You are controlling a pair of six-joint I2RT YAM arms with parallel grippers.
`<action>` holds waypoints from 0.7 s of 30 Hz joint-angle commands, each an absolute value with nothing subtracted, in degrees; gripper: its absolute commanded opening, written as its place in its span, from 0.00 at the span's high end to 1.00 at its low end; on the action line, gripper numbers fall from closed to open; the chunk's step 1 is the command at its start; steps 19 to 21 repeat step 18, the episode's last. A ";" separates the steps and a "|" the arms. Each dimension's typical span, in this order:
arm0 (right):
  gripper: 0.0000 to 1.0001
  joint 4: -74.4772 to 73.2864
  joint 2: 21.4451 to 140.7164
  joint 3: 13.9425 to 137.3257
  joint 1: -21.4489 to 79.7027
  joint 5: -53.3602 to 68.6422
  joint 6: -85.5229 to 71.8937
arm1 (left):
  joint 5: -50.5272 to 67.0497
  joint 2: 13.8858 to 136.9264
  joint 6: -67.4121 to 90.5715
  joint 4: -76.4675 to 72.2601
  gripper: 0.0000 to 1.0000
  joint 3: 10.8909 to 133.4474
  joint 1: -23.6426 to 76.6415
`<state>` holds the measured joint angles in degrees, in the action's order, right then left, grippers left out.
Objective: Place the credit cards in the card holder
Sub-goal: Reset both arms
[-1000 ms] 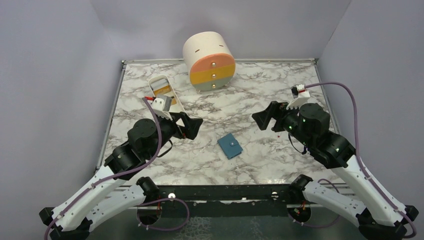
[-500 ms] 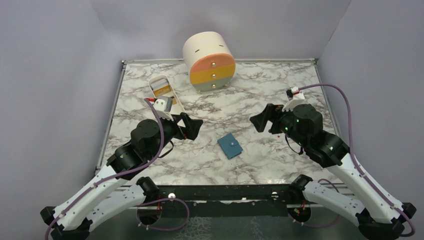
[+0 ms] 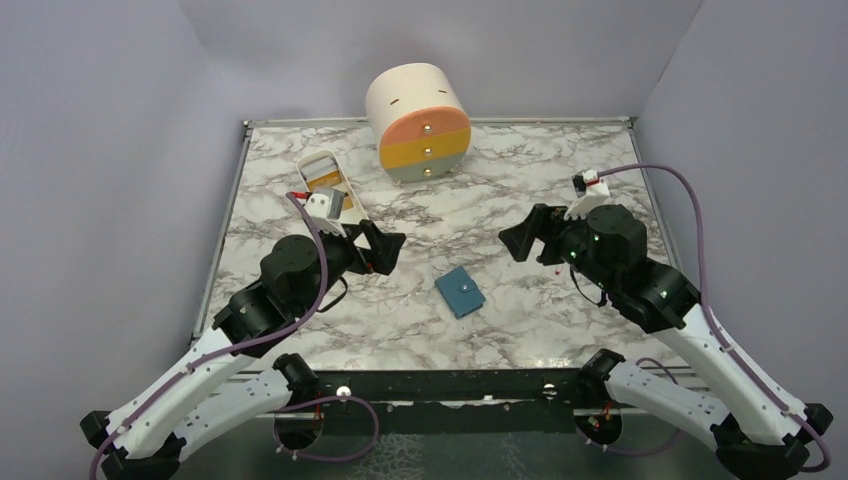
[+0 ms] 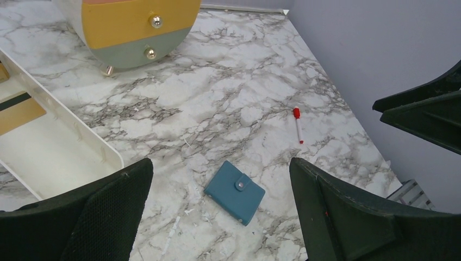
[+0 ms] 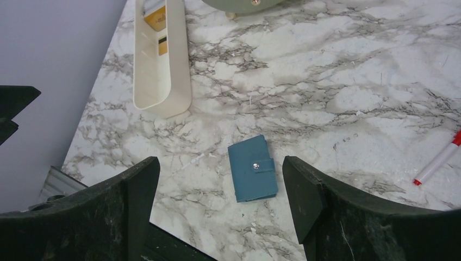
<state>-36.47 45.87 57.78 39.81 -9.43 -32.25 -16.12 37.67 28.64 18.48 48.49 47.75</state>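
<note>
The card holder (image 3: pixel 460 292), a closed blue wallet with a silvery snap stud, lies flat on the marble table between the two arms; it also shows in the left wrist view (image 4: pixel 235 191) and the right wrist view (image 5: pixel 252 168). Gold credit cards (image 3: pixel 325 182) lie in the far end of a long white tray (image 3: pixel 352 198), and they show in both wrist views (image 5: pixel 157 19) (image 4: pixel 19 111). My left gripper (image 3: pixel 388 254) (image 4: pixel 220 163) hovers open, left of the holder. My right gripper (image 3: pixel 515 243) (image 5: pixel 220 161) hovers open to its right. Neither touches anything.
A cream cylinder with orange, yellow and grey drawers (image 3: pixel 418 122) stands at the back centre. A red-capped pen (image 4: pixel 298 124) (image 5: pixel 437 162) lies on the marble right of the holder, below my right gripper. Walls close in the table on three sides.
My right arm has shifted slightly left toward the table's middle. My left arm has barely moved. Both grippers stay open; the card holder has not moved.
</note>
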 commanded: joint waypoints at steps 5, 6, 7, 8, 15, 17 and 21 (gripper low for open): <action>0.16 -35.61 44.65 61.34 40.16 -8.12 -31.38 | -16.52 37.64 27.67 16.75 0.01 52.03 47.81; 0.16 -35.49 44.47 61.28 40.12 -8.05 -31.42 | -16.52 37.65 27.64 16.73 0.01 52.05 47.81; 0.16 -35.07 44.27 60.87 40.13 -7.96 -31.32 | -16.59 37.70 27.58 16.70 0.01 51.90 47.81; 0.16 -34.35 44.03 60.27 40.16 -7.95 -31.30 | -16.73 37.68 27.51 16.68 0.01 51.54 47.82; 0.16 -33.20 44.71 55.53 40.17 -8.27 -33.54 | -14.57 37.53 28.53 13.91 0.01 46.47 47.79; 0.16 -33.19 44.98 54.82 40.12 -8.43 -34.12 | -14.13 37.50 28.56 13.29 0.01 45.30 47.81; 0.16 -33.22 45.07 54.62 40.16 -8.34 -34.27 | -13.98 37.54 28.33 13.32 0.01 45.25 47.81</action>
